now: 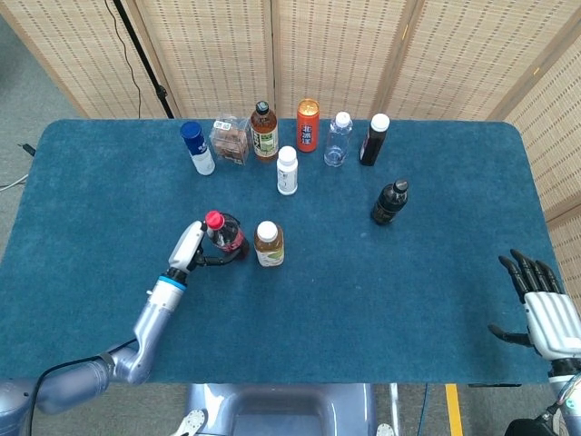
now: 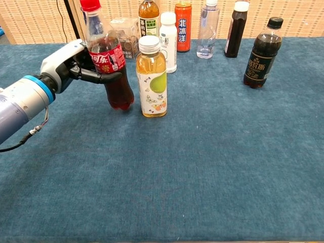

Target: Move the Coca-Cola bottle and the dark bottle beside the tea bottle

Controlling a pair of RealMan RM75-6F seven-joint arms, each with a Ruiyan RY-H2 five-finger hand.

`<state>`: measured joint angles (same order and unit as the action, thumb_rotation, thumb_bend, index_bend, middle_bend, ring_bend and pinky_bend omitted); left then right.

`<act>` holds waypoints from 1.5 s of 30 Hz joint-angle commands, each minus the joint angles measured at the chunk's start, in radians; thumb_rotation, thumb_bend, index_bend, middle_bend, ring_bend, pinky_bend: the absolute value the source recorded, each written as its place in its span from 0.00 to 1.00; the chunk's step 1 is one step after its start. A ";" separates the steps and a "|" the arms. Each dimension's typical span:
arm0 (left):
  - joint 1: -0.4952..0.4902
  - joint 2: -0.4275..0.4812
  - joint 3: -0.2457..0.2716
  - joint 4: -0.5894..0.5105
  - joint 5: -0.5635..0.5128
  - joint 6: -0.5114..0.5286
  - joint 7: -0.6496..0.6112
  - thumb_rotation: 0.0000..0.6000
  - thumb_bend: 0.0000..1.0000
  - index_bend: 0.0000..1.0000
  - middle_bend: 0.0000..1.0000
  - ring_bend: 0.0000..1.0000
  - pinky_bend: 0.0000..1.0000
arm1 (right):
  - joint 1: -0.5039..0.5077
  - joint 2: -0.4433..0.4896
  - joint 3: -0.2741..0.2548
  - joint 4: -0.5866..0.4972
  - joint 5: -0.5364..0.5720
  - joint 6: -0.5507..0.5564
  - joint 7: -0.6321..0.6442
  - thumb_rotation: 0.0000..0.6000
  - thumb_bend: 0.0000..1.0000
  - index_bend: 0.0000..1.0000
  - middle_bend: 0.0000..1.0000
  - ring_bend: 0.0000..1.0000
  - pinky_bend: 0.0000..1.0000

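Two hands | our left hand grips red-capped plastic Coca-Cola bottle, tilted, at 9 o'clock just beside pale tea bottle | contact with blue cloth table unclear | right hand spread, edge-cropped | dark bottle at 2 o'clock | wicker screens behind

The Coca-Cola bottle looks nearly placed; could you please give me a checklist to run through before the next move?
1. Left robot hand grips the Coca-Cola bottle: ok.
2. Bottle sits beside the tea bottle, on its left: ok.
3. Bottle upright: not ok, it tilts.
4. Bottle base resting on the table: cannot tell.
5. Dark bottle moved beside the tea bottle: not ok, it stands far right.
6. Right robot hand free, fingers apart: ok.
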<state>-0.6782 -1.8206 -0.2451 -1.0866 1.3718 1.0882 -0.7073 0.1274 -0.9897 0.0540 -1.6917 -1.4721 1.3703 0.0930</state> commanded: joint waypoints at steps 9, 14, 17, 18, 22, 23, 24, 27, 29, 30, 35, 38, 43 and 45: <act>-0.006 -0.005 0.020 0.022 0.019 -0.015 -0.028 1.00 0.20 0.01 0.00 0.01 0.01 | -0.001 0.006 0.002 -0.002 0.001 0.003 0.009 1.00 0.00 0.00 0.00 0.00 0.00; -0.003 0.029 0.045 0.011 0.048 -0.020 -0.050 1.00 0.15 0.00 0.00 0.00 0.00 | -0.001 0.011 0.001 -0.006 -0.004 0.003 0.012 1.00 0.00 0.00 0.00 0.00 0.00; 0.000 0.061 0.064 -0.007 0.073 -0.019 -0.061 1.00 0.14 0.00 0.00 0.00 0.00 | 0.000 0.017 -0.003 -0.008 -0.005 -0.003 0.008 1.00 0.00 0.00 0.00 0.00 0.00; 0.003 0.074 0.068 -0.015 0.080 -0.013 -0.069 1.00 0.14 0.00 0.00 0.00 0.00 | 0.000 0.020 -0.005 -0.009 -0.005 -0.006 0.005 1.00 0.00 0.00 0.00 0.00 0.00; 0.029 0.148 0.058 -0.070 0.099 0.050 -0.116 1.00 0.14 0.00 0.00 0.00 0.00 | 0.003 0.025 -0.007 -0.009 -0.009 -0.012 0.007 1.00 0.00 0.00 0.00 0.00 0.00; 0.038 0.169 0.057 -0.084 0.108 0.071 -0.120 1.00 0.14 0.00 0.00 0.00 0.00 | 0.004 0.024 -0.006 -0.007 -0.012 -0.011 0.011 1.00 0.00 0.00 0.00 0.00 0.00; 0.049 0.197 0.059 -0.105 0.118 0.093 -0.126 1.00 0.14 0.00 0.00 0.00 0.00 | 0.005 0.023 -0.005 -0.002 -0.015 -0.009 0.018 1.00 0.00 0.00 0.00 0.00 0.00; 0.090 0.283 0.059 -0.163 0.148 0.178 -0.133 1.00 0.14 0.00 0.00 0.00 0.00 | 0.007 0.017 -0.003 0.014 -0.024 -0.004 0.038 1.00 0.00 0.00 0.00 0.00 0.00; 0.119 0.339 0.064 -0.199 0.160 0.220 -0.128 1.00 0.14 0.00 0.00 0.00 0.00 | 0.010 0.010 0.005 0.033 -0.026 0.003 0.067 1.00 0.00 0.00 0.00 0.00 0.00; 0.137 0.374 0.069 -0.219 0.163 0.241 -0.115 1.00 0.14 0.00 0.00 0.00 0.00 | 0.013 0.004 0.010 0.048 -0.025 0.004 0.084 1.00 0.00 0.00 0.00 0.00 0.00; 0.197 0.597 0.141 -0.365 0.144 0.176 0.044 1.00 0.14 0.00 0.00 0.00 0.00 | 0.051 -0.032 0.041 0.132 0.014 -0.050 0.196 1.00 0.00 0.00 0.00 0.00 0.00; 0.240 0.690 0.150 -0.469 0.095 0.186 0.152 1.00 0.14 0.00 0.00 0.00 0.00 | 0.083 -0.057 0.062 0.194 0.038 -0.093 0.234 1.00 0.00 0.00 0.00 0.00 0.00; 0.320 0.791 0.177 -0.615 0.034 0.228 0.280 1.00 0.14 0.00 0.00 0.00 0.00 | 0.153 -0.135 0.103 0.347 0.064 -0.165 0.339 1.00 0.00 0.00 0.00 0.00 0.00; 0.342 0.817 0.186 -0.655 0.020 0.238 0.310 1.00 0.14 0.00 0.00 0.00 0.00 | 0.183 -0.168 0.108 0.410 0.066 -0.208 0.384 1.00 0.00 0.00 0.00 0.00 0.00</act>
<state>-0.3744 -1.0369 -0.0800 -1.6947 1.4226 1.3086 -0.4359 0.2619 -1.1051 0.1400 -1.3609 -1.4204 1.2209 0.4161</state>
